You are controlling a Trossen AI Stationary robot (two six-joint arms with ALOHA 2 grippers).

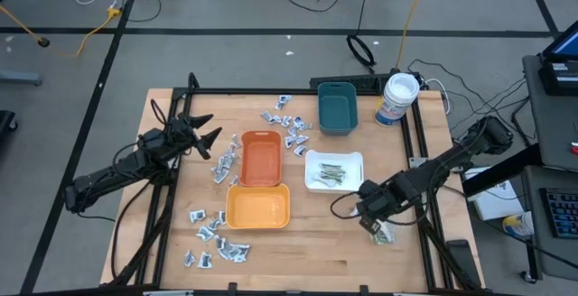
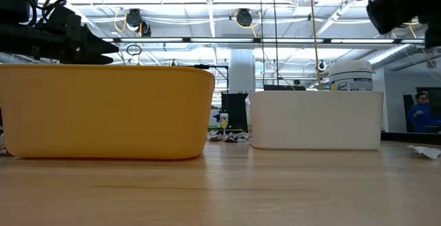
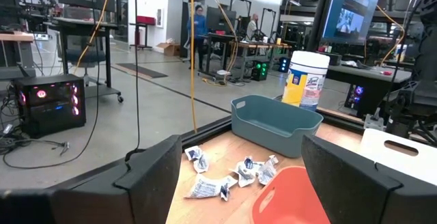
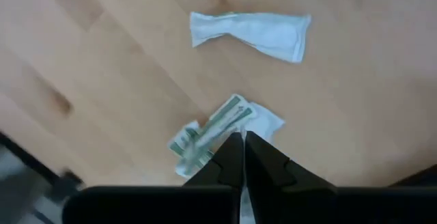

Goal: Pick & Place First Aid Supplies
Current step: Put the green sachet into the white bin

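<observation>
Pinching a green-white strip [image 4: 208, 132] above the table [image 1: 325, 242], the right gripper [image 4: 239, 142] worked at five o'clock from the white tray [image 1: 312, 162]. The left gripper [image 1: 206, 129] waited wide at nine o'clock, holding nothing.

Robotics lab: workstations [image 3: 48, 108], monitors [image 3: 351, 12]

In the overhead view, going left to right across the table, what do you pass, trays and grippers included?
left gripper → yellow tray → white tray → right gripper → white tub
</observation>
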